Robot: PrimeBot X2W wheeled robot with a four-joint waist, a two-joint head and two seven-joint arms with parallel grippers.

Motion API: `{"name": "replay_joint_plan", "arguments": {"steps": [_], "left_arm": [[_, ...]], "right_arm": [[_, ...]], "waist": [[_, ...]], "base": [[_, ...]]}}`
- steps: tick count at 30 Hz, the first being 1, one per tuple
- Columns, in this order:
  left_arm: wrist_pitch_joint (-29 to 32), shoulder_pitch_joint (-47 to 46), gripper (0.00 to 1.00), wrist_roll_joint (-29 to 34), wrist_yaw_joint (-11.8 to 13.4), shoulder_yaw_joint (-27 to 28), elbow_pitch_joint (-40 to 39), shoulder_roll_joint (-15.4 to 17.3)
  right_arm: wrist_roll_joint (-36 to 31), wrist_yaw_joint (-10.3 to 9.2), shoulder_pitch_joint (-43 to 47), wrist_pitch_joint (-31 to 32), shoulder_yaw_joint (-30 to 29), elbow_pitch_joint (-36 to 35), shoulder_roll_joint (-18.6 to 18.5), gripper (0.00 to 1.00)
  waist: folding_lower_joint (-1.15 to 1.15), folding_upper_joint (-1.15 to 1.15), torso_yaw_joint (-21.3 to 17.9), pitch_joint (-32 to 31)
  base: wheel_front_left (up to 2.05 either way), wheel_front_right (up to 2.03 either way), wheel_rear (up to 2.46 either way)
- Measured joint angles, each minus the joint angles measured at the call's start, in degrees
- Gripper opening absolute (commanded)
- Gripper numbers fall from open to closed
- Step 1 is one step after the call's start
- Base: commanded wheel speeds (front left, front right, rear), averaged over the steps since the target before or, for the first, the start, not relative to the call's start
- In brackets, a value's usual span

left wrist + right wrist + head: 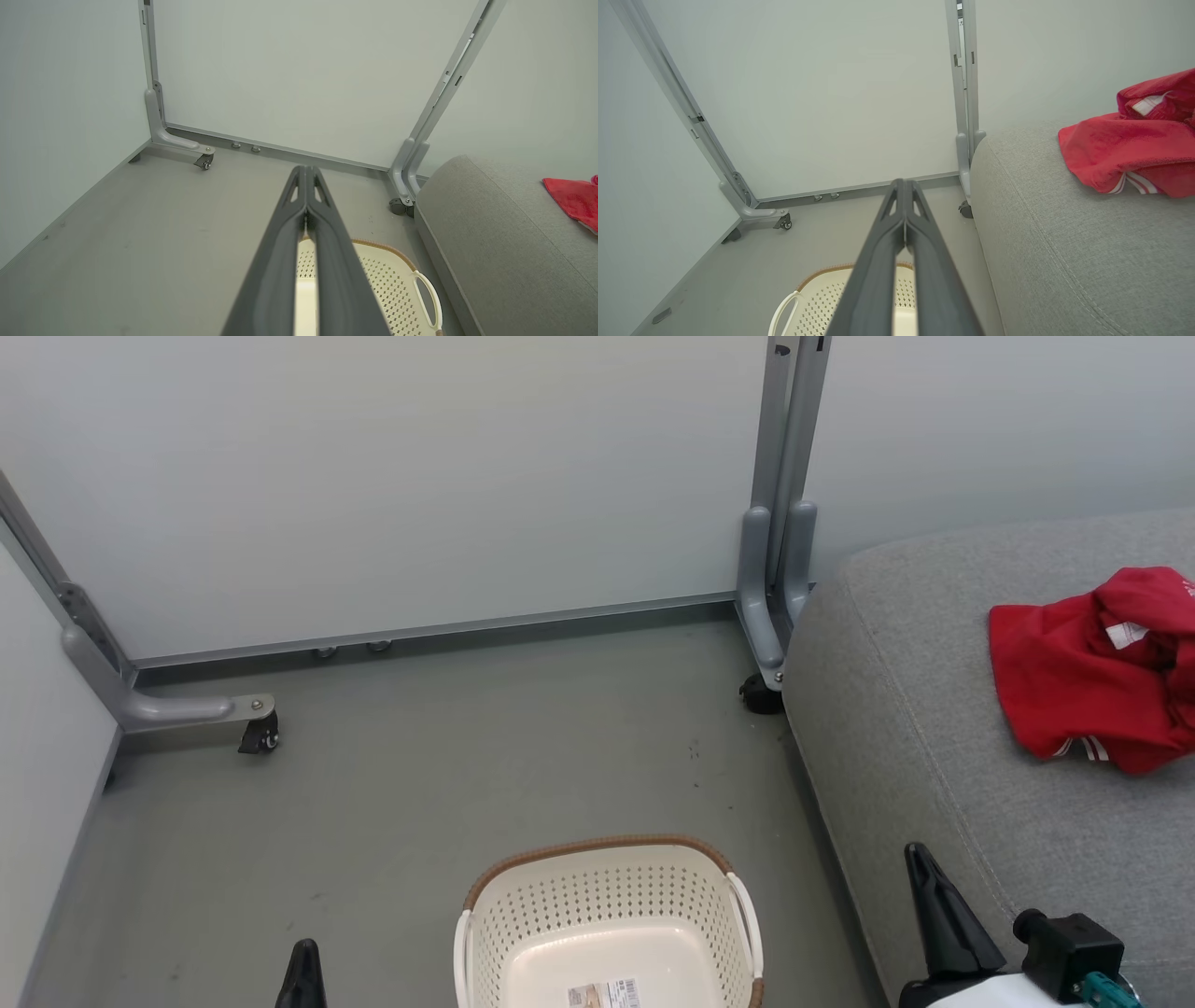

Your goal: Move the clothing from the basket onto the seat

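Observation:
The red clothing with white stripes lies crumpled on the grey seat at the right; it also shows in the right wrist view and at the edge of the left wrist view. The cream basket stands on the floor at bottom centre, and only a paper label shows on its bottom. My left gripper is shut with nothing in it, its tip left of the basket. My right gripper is shut on nothing, its tip over the seat's left side.
Pale partition panels stand behind on grey wheeled feet, with another caster beside the seat's corner. Grey floor lies between the basket and the panels. A panel closes the left side.

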Motion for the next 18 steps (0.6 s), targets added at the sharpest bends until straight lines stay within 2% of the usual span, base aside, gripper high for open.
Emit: {"name": "replay_joint_plan", "arguments": {"steps": [18], "left_arm": [[3.6,-5.8,0.0,-18.1,-1.9,1.0,3.3,0.9]], "right_arm": [[19.9,0.0,-3.9,3.6,-1.2,2.4,-1.0,0.0]], "waist": [[0.0,0.0,0.3,1.0]], "base": [[0.0,0.0,0.0]]}}
